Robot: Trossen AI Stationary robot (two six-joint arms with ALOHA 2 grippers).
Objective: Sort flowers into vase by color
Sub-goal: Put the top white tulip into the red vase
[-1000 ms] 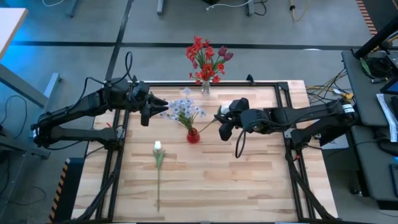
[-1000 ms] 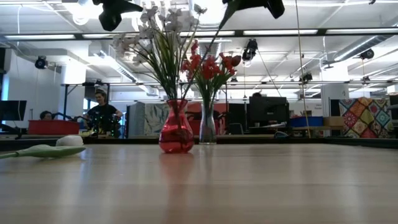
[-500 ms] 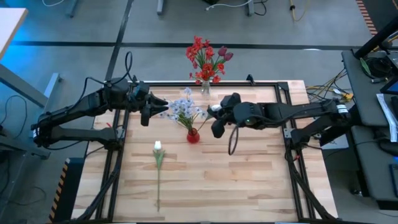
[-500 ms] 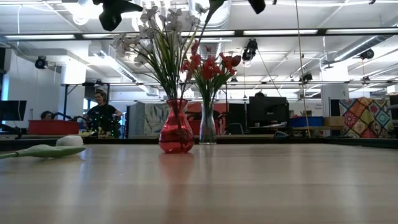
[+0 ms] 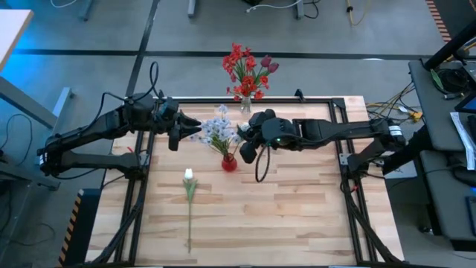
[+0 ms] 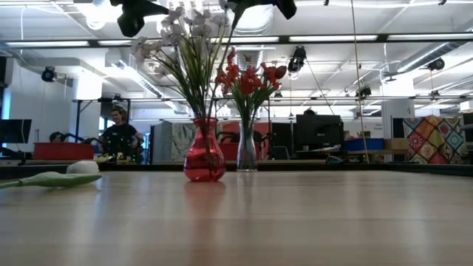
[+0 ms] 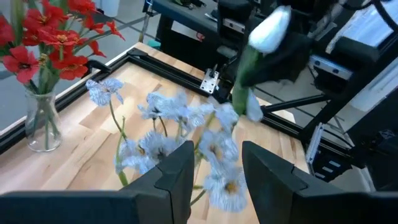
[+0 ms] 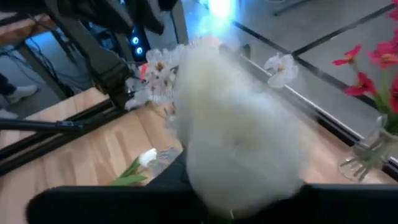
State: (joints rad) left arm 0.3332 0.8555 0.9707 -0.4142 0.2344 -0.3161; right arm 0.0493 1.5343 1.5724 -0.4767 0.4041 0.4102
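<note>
High view, step in hand: the right gripper (image 5: 248, 144) is pinching the stem of a white tulip-like bud (image 7: 269, 29) and is bringing it upright in the red vase (image 5: 229, 161), hovering just beside the pale blue-white cluster (image 5: 219, 131) that is standing in that vase. The left gripper (image 5: 177, 132) is waiting on the far side of the same cluster, its two fingers (image 7: 175, 176) spread apart with nothing between them.

Next move, as a judgement: the stem end is already in the vase neck, and the bud is needing to be brought over to the cluster and let go; crowding at the narrow neck is looking like the likely snag.

Count:
- Vases: two. The red vase is sitting mid-table; a clear glass vase (image 5: 245, 103) is standing at the table's far edge.
- Red flowers (image 5: 242, 65) with one or two dark maroon buds (image 5: 268, 65): one bunch, in the clear vase.
- White buds: two showing. One is in the right gripper; a second white bud (image 5: 189, 176) is lying flat on the table (image 5: 297, 216), well apart from both vases.
</note>
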